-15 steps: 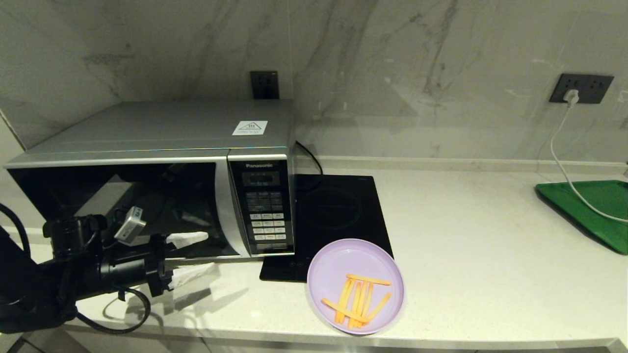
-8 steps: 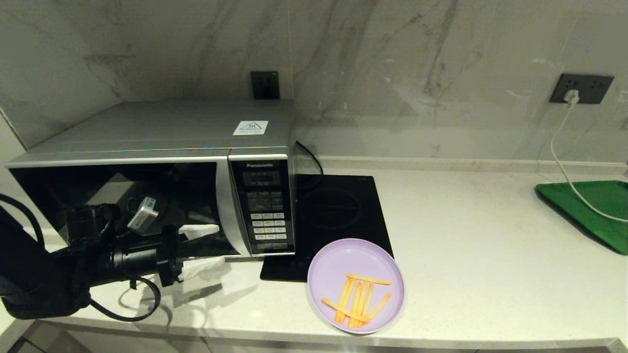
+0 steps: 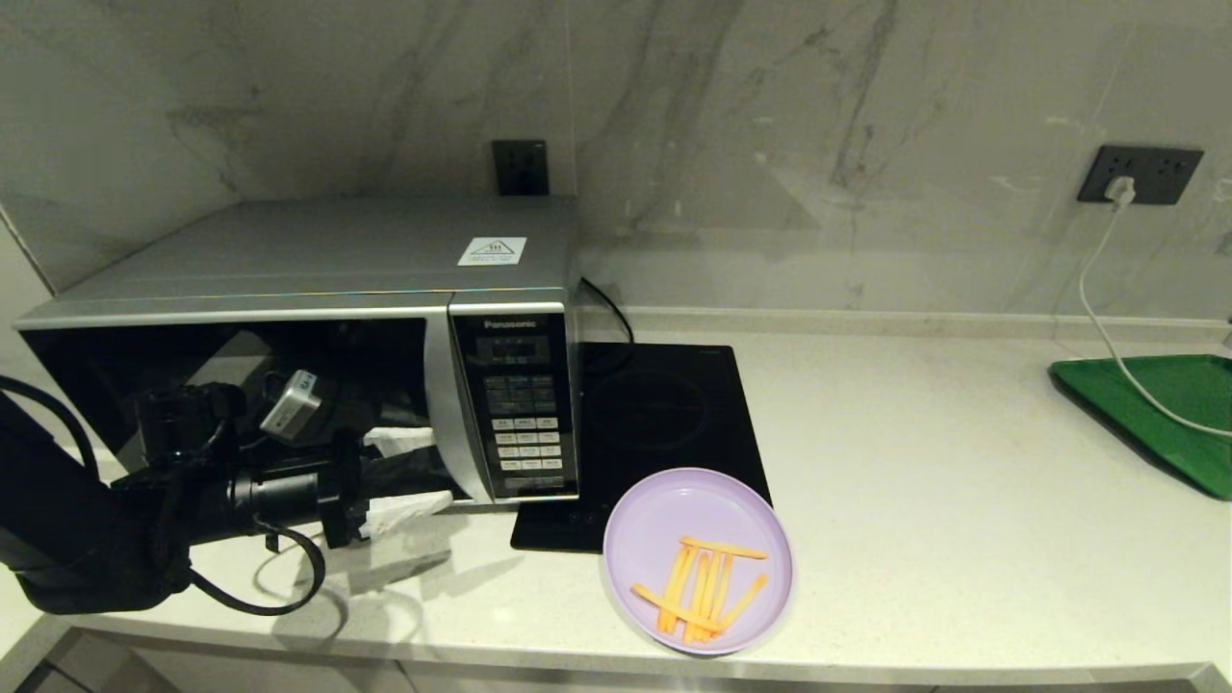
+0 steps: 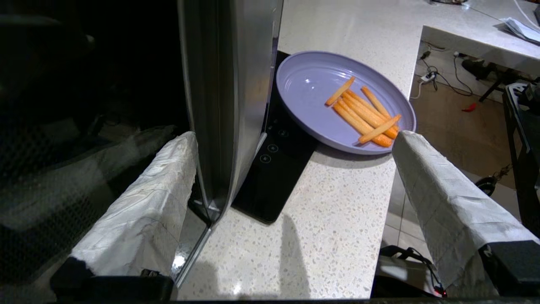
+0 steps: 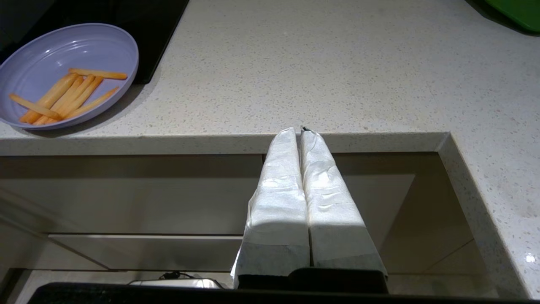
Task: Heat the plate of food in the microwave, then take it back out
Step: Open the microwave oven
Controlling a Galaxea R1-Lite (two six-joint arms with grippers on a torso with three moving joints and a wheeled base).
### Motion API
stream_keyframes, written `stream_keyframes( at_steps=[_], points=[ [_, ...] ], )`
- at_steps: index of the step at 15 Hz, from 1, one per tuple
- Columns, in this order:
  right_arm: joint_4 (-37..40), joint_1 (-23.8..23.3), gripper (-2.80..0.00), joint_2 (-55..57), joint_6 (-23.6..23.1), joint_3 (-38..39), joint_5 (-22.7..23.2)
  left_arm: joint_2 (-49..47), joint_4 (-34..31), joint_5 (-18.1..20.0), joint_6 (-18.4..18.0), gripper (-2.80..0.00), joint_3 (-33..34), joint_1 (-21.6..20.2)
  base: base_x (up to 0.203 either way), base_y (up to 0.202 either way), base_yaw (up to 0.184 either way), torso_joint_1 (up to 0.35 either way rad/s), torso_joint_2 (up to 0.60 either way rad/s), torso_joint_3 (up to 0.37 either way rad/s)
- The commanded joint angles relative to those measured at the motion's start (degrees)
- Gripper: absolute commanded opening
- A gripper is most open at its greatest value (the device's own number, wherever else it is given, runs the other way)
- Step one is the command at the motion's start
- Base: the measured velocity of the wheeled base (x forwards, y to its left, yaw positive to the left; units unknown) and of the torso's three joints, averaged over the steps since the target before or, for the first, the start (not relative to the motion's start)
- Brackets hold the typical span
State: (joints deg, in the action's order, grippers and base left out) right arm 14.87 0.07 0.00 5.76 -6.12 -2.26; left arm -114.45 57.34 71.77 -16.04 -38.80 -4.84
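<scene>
Plate (image 3: 698, 560) right of microwave (image 3: 298, 346) (hob-side)

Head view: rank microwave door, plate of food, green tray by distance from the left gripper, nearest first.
1. Microwave door, directly at the open left gripper, whose fingers straddle the door's right edge.
2. Plate of food, to the gripper's right, near the counter's front edge, partly on the black induction hob.
3. Green tray, at the counter's far right.

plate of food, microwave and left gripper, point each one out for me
plate of food (image 3: 664, 525): head view, on the bare lilac inside, above the sticks.
microwave (image 3: 318, 250): head view, on its silver top panel.
left gripper (image 3: 412, 472): head view, midway between its open white-wrapped fingertips at the door's edge.
</scene>
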Motion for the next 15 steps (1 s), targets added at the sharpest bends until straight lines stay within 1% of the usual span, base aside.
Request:
stream_keyframes(
  at_steps=[1, 4, 9, 15],
  points=[
    [0.07, 0.01, -2.8, 0.09, 0.04, 0.06, -0.03, 0.51, 1.99, 0.22, 1.28, 0.0, -0.05, 0.35, 0.0, 0.0, 0.0, 0.0, 0.0, 0.0],
    [0.07, 0.01, -2.8, 0.09, 0.04, 0.01, -0.03, 0.81, 4.34, 0.3, 3.55, 0.0, 0.39, 1.23, 0.0, 0.0, 0.0, 0.0, 0.0, 0.0],
    [0.07, 0.01, -2.8, 0.09, 0.04, 0.04, -0.03, 1.15, 4.54, 0.72, 4.67, 0.0, 1.7, 2.46, 0.0, 0.0, 0.0, 0.0, 0.0, 0.0],
    [0.07, 0.01, -2.8, 0.09, 0.04, -0.03, -0.03, 1.68, 4.54, 4.44, 4.96, 0.0, 3.91, 2.46, 0.0, 0.0, 0.0, 0.0, 0.0, 0.0]
  ],
)
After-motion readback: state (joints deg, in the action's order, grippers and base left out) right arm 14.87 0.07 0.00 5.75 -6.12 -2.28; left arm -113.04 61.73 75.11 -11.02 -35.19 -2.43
